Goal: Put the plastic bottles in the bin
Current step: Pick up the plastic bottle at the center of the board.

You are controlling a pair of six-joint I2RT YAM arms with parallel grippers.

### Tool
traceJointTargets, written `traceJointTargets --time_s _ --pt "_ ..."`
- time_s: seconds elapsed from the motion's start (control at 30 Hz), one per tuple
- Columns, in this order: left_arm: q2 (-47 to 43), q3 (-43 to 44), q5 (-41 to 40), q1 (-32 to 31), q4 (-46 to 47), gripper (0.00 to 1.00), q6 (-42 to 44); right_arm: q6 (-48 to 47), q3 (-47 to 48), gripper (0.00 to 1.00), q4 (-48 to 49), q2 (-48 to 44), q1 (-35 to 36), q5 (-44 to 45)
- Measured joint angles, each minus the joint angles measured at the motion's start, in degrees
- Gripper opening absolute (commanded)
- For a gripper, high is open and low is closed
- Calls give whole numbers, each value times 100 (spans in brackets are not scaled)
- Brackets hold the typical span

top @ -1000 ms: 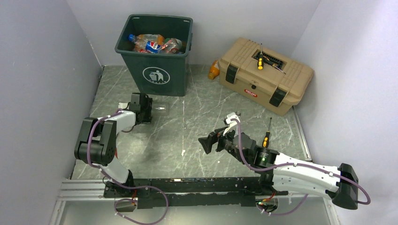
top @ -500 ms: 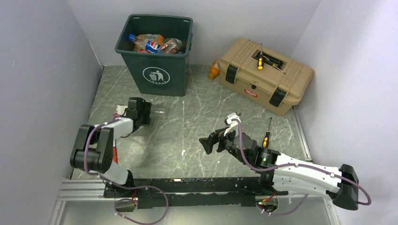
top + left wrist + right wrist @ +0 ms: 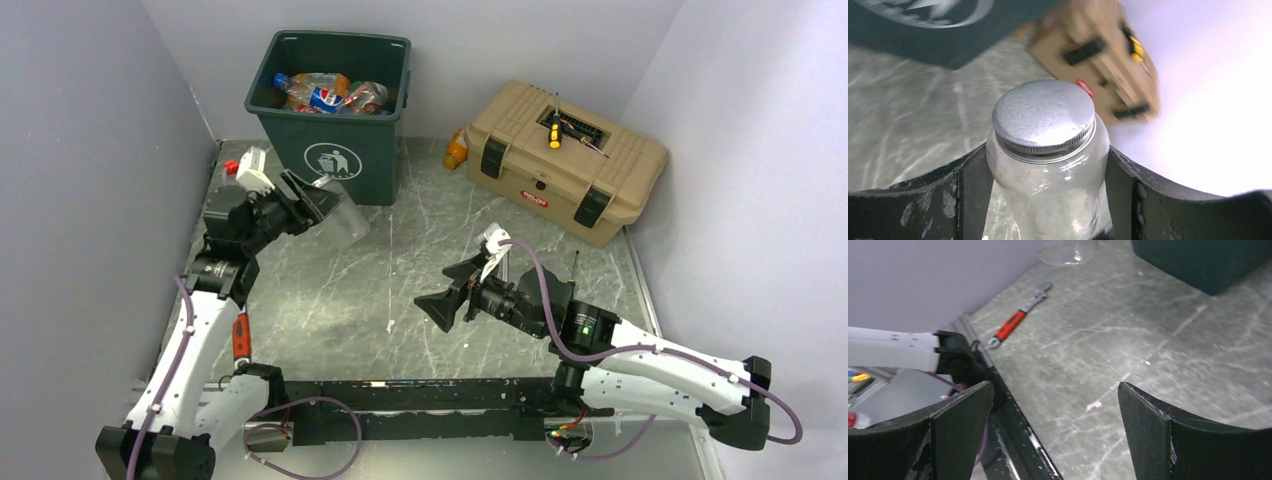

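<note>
Above the grey marbled tabletop (image 3: 400, 270), near the bin (image 3: 375, 150), the left hand (image 3: 1048, 180) clamps a clear silver-capped bottle (image 3: 1045, 150) by its body, below the cap. It is probably light, smooth and slippery. The right hand (image 3: 1053, 395) gapes empty.

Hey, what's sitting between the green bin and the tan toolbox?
An orange bottle lies close beside the toolbox, apart from the bin; the rest of that stretch is bare table. The top view shows it.

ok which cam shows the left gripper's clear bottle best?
Left wrist: clear bottle fills the frame, silver cap sharp, fingers either side. Top external shows the bottle small, faint; right wrist maybe a clear sliver at top.
</note>
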Motion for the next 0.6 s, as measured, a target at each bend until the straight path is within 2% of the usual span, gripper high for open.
traceJointTargets --time_s 0.1,0.27,0.43,0.6 --pt "-70 293 1244 -22 315 25 623 -44 216 100 197 138 -2 -426" --pt "-297 33 2734 -205 1209 16 870 -68 481 100 643 568 -13 -909" --pt "-326 -90 3314 -614 1799 10 957 -63 721 100 1139 933 -39 -1075" --pt "-323 -125 3425 -1182 2253 6 1025 -42 815 100 1657 1239 -50 -1080"
